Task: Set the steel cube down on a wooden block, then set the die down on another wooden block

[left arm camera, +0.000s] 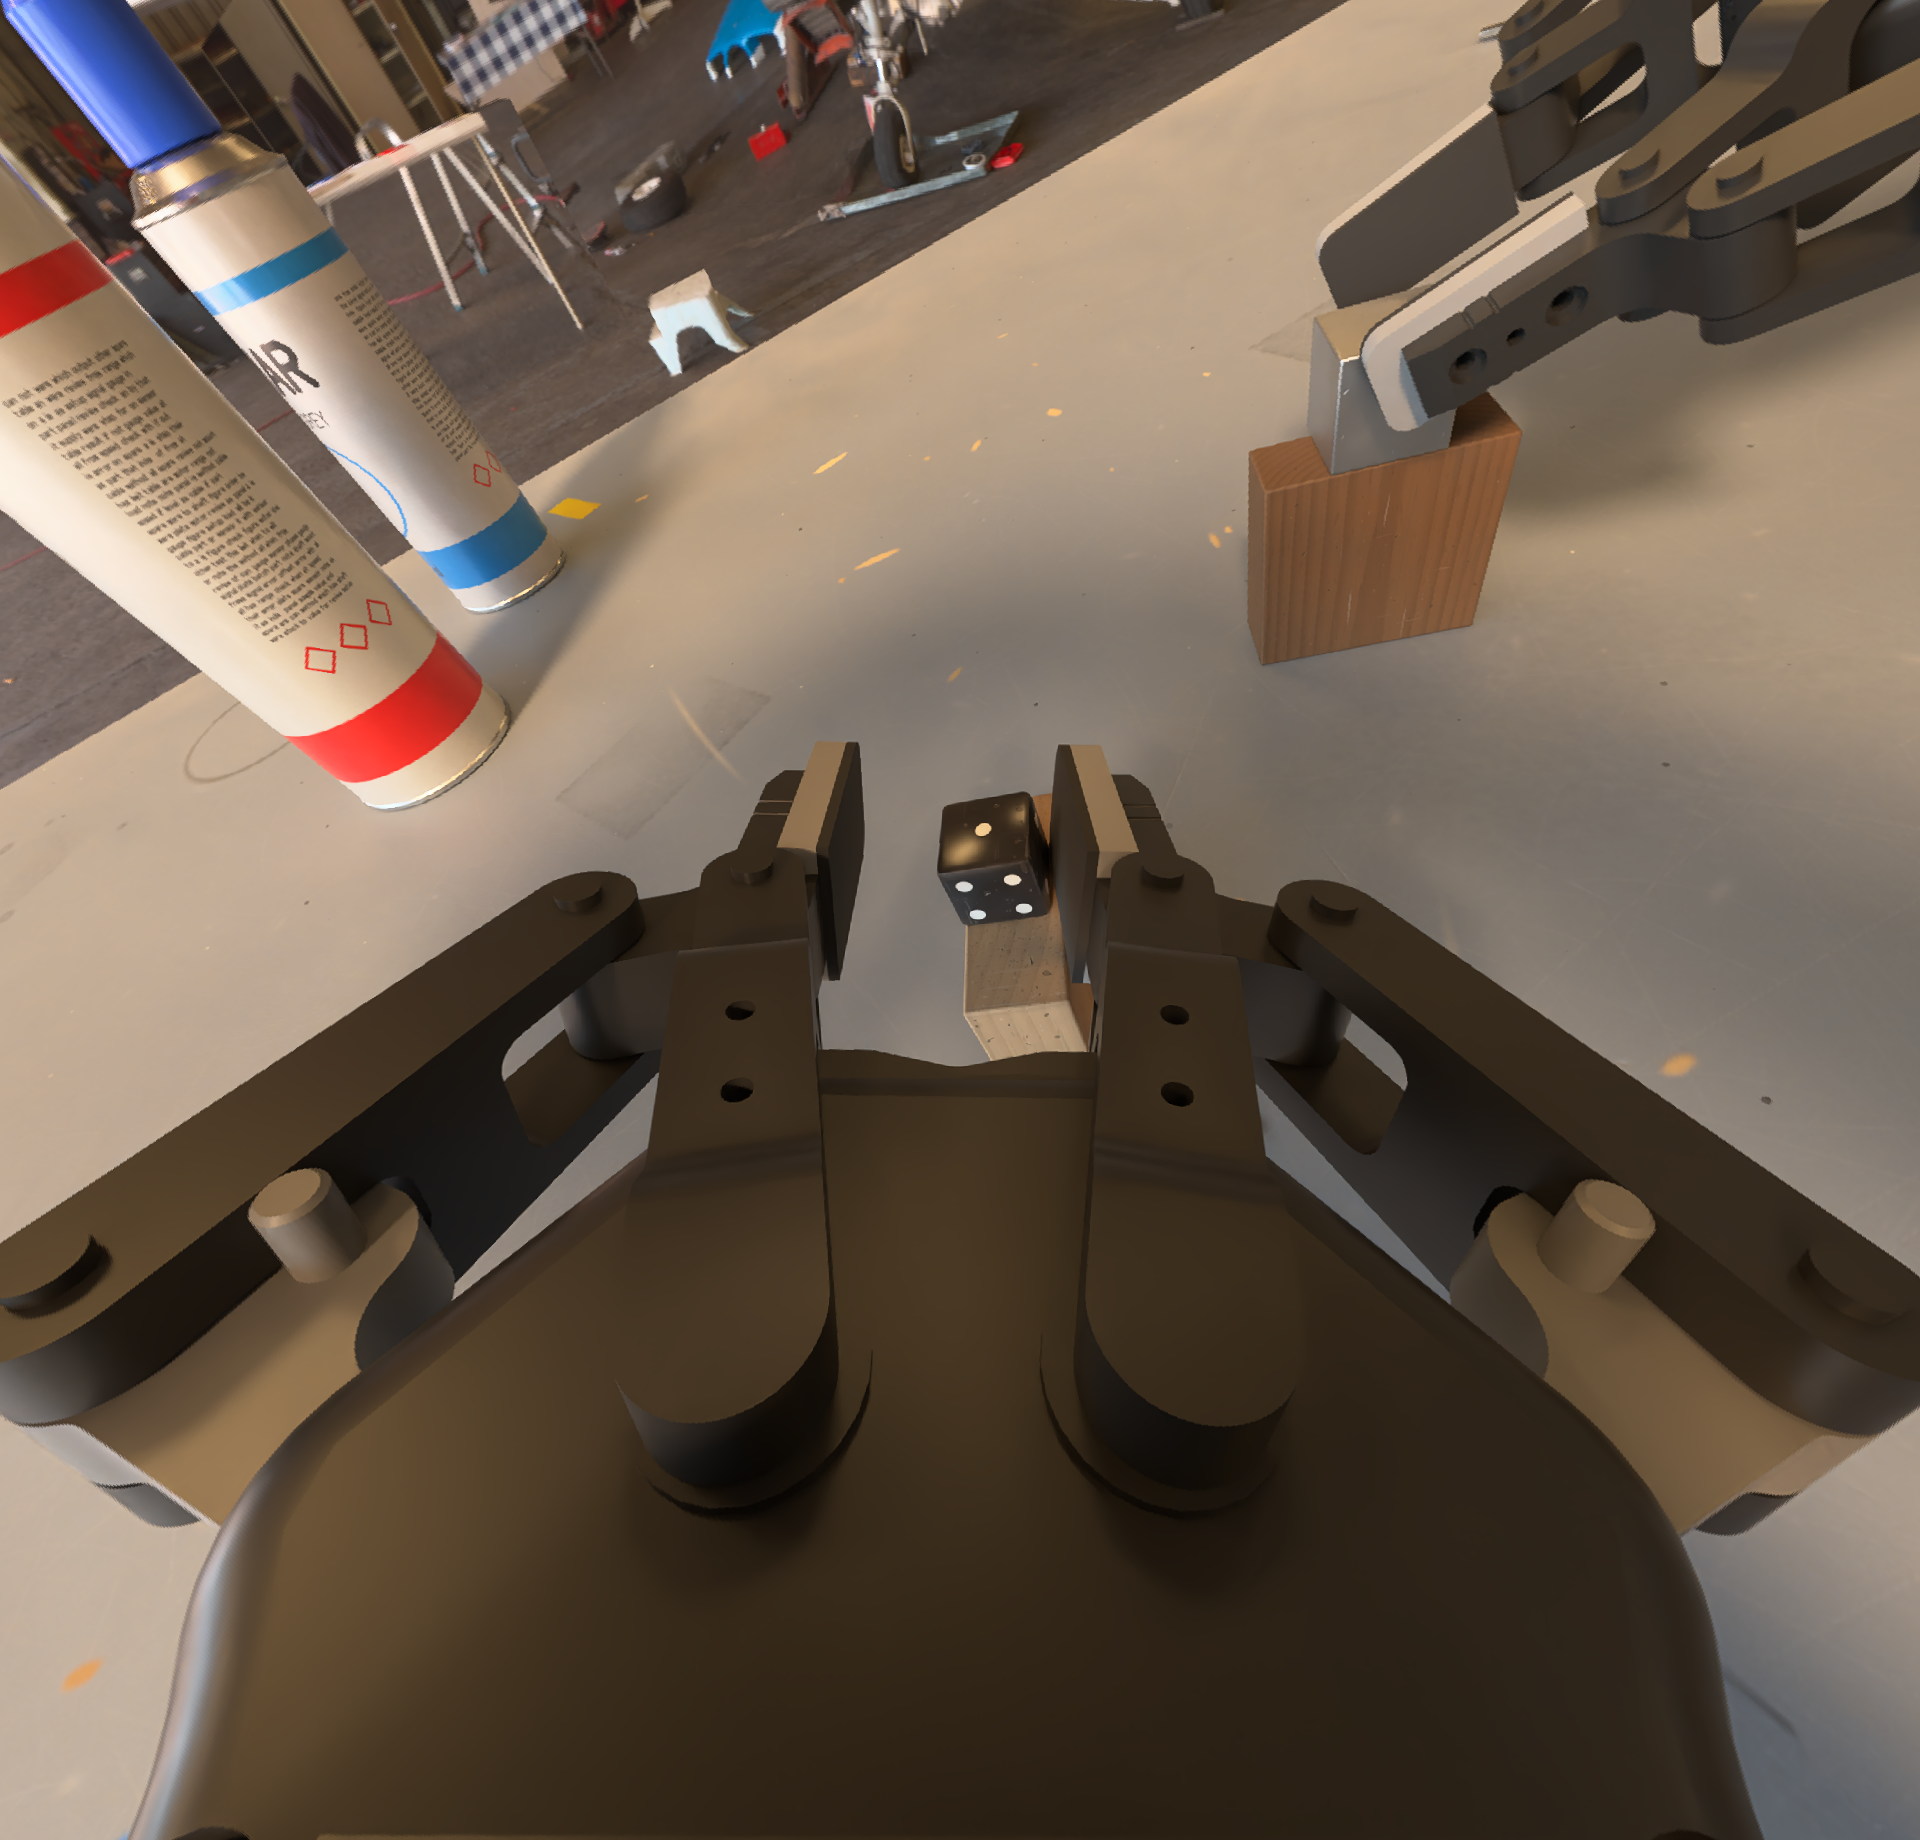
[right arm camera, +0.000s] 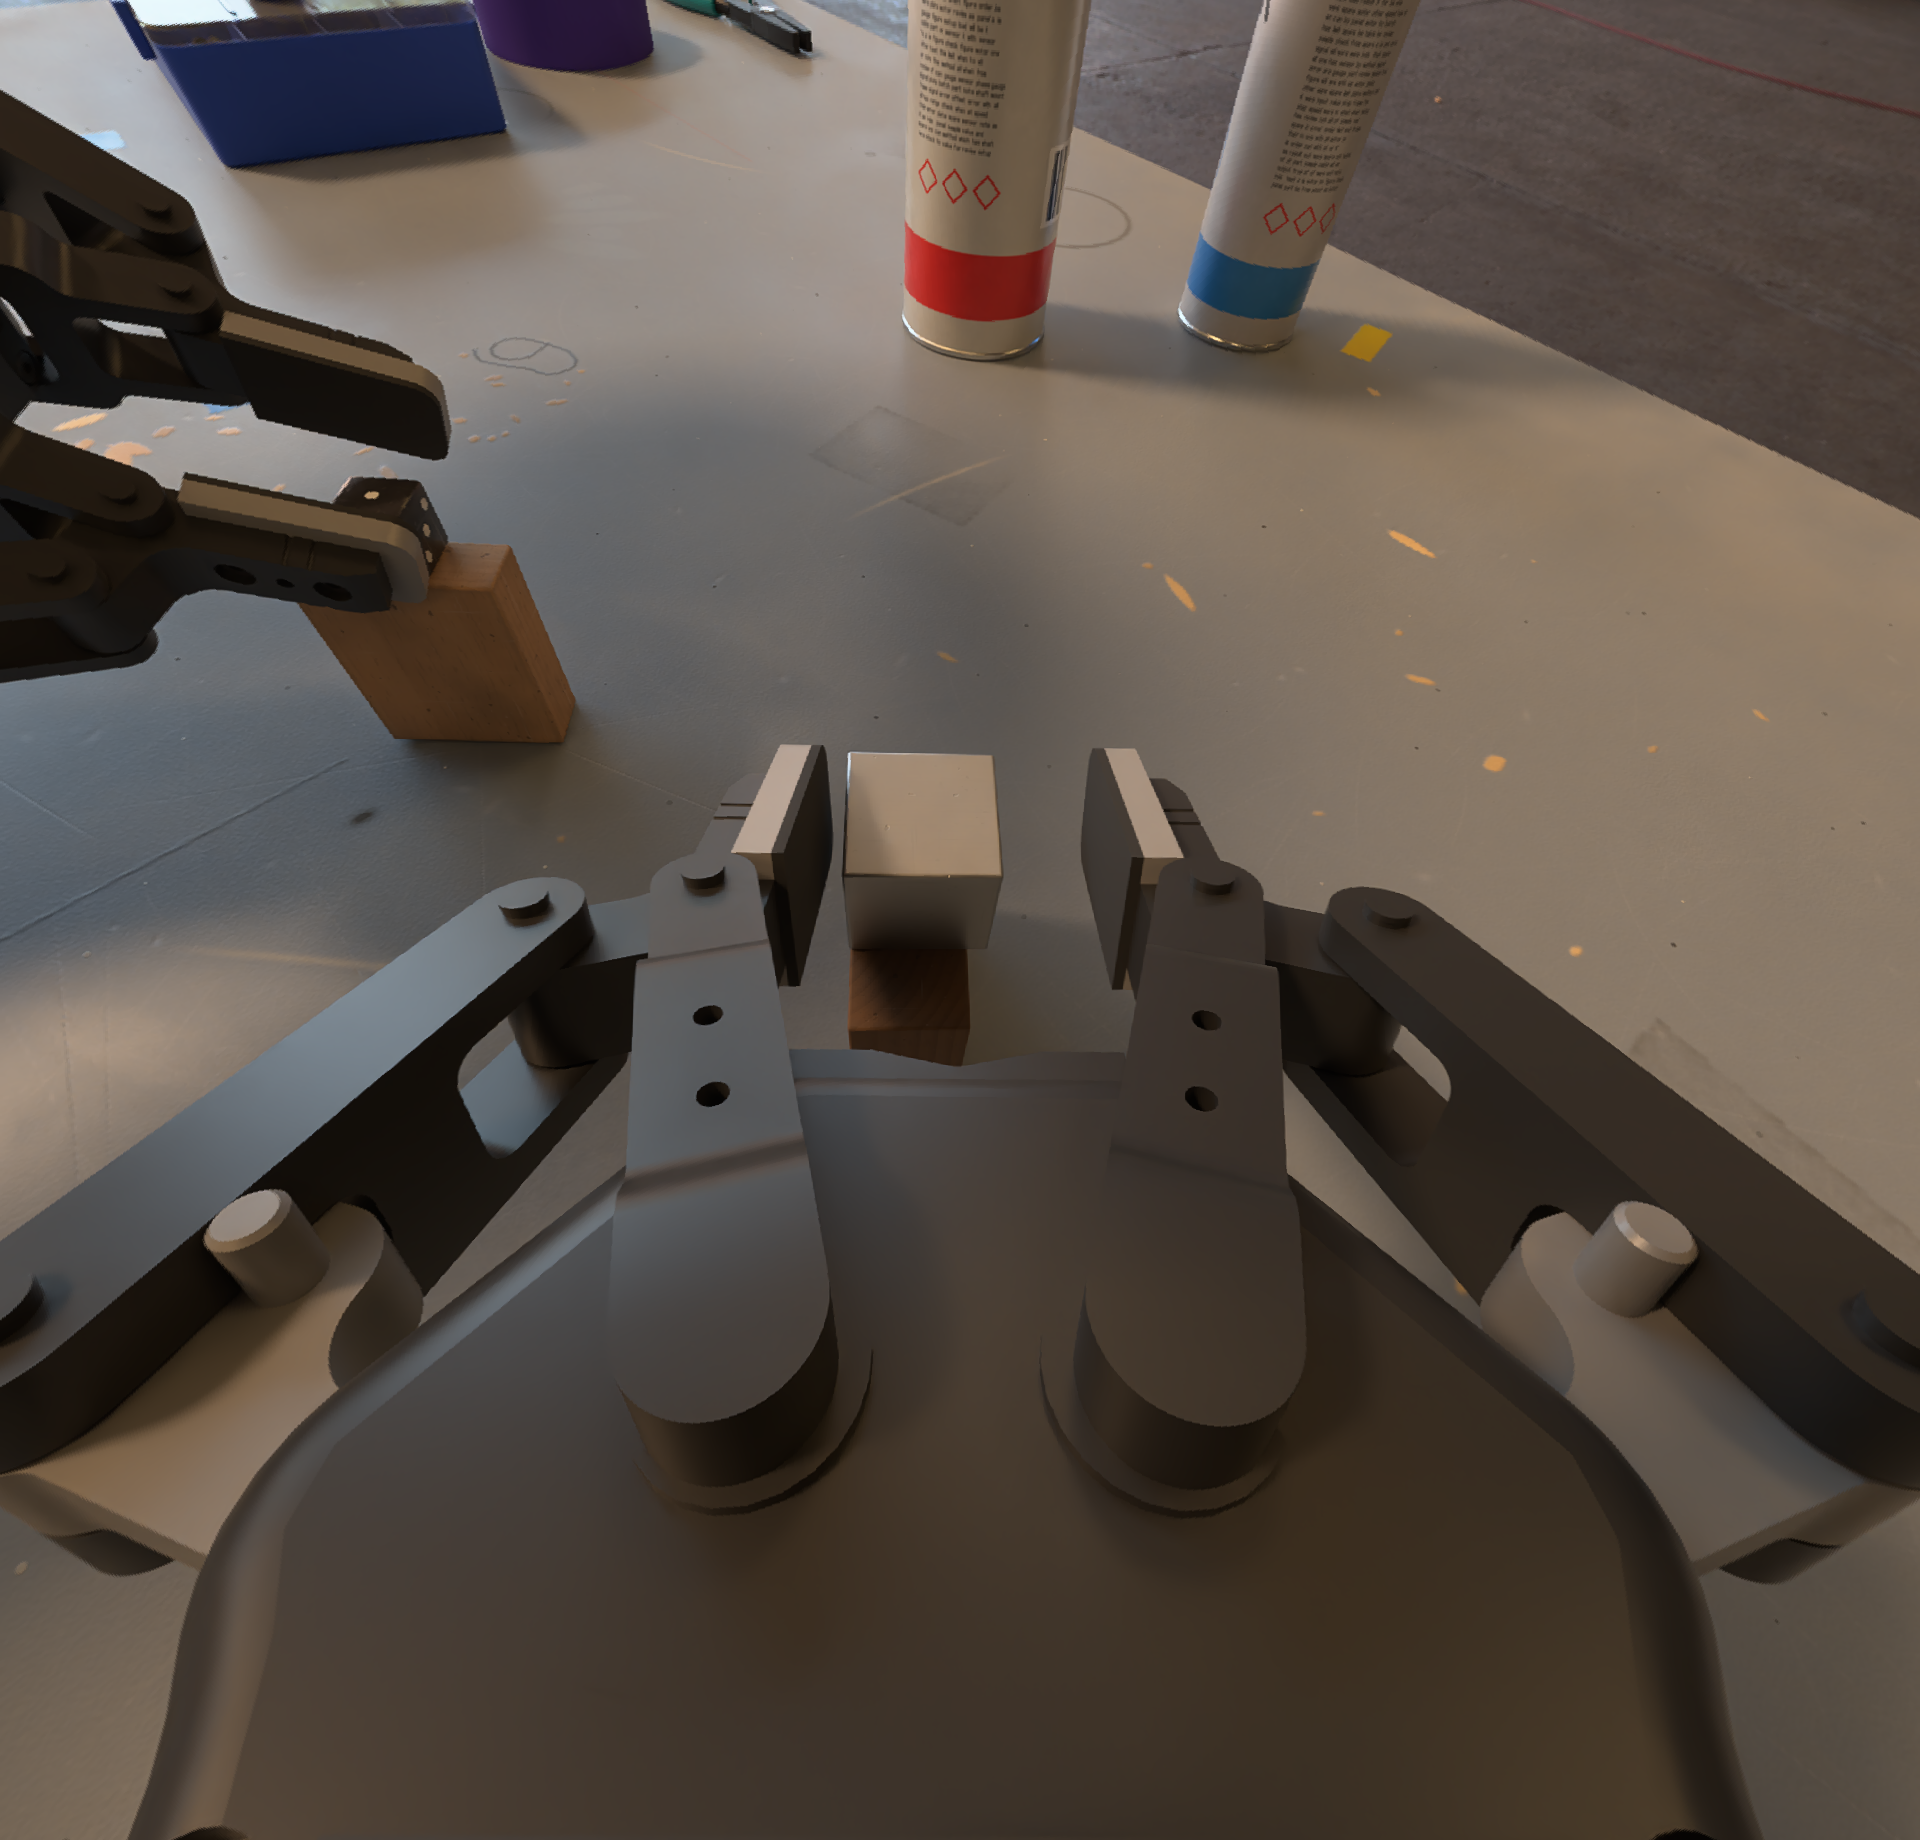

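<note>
In the left wrist view my left gripper [left arm camera: 958, 782] is open around the black die [left arm camera: 992, 855]. The die rests on top of a pale wooden block [left arm camera: 1023, 990], close to the right finger and clear of the left one. In the right wrist view my right gripper [right arm camera: 956, 782] is open around the steel cube [right arm camera: 920, 845], which rests on a dark wooden block [right arm camera: 906, 1006]. Each gripper shows in the other view: the right gripper [left arm camera: 1371, 336] at the steel cube [left arm camera: 1351, 408] on its brown block [left arm camera: 1371, 543], and the left gripper [right arm camera: 426, 491] at the die [right arm camera: 400, 512] on its block [right arm camera: 457, 647].
Two upright spray cans stand near the table's edge, one red-banded [right arm camera: 971, 180] and one blue-banded [right arm camera: 1288, 159]. A blue box [right arm camera: 312, 76], a purple tape roll [right arm camera: 561, 3] and green-handled pliers [right arm camera: 727, 3] lie at the far side. The grey table [right arm camera: 1039, 543] lies between the two blocks.
</note>
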{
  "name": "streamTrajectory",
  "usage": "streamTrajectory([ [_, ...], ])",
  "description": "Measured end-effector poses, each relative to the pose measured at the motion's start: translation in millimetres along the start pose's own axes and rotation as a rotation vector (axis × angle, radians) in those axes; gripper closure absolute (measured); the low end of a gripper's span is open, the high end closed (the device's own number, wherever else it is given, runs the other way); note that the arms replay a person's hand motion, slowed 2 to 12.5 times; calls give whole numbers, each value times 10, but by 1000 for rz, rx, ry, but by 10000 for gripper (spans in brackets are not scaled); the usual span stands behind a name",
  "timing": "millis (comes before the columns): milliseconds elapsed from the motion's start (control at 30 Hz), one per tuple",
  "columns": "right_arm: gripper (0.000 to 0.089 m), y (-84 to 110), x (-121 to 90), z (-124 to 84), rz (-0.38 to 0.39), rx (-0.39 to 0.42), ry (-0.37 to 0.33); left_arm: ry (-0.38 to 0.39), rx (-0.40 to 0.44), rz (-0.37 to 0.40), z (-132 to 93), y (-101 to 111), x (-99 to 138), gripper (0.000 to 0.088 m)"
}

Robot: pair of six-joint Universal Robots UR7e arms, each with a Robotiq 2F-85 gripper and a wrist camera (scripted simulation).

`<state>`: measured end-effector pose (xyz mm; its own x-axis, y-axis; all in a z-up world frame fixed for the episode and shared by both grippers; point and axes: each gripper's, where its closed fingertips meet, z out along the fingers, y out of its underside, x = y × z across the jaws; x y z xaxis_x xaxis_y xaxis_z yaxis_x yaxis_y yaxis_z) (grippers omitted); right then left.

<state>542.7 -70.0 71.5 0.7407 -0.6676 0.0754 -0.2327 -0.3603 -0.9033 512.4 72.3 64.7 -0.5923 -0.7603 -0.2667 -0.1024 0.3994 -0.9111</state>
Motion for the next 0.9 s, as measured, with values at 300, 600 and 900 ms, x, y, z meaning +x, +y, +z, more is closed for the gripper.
streamTrajectory([
  [300, 339, 0, 1, 0, -1, 0, 0, 1, 0, 1, 1, -1, 1, 548],
  [600, 339, -3, 2, -2, -1, 2, 1, 2, 0, 1, 2, -1, 5, 547],
  [900, 338, -3, 6, -1, -2, 2, 3, 2, 0, 0, 3, -1, 5, 546],
])
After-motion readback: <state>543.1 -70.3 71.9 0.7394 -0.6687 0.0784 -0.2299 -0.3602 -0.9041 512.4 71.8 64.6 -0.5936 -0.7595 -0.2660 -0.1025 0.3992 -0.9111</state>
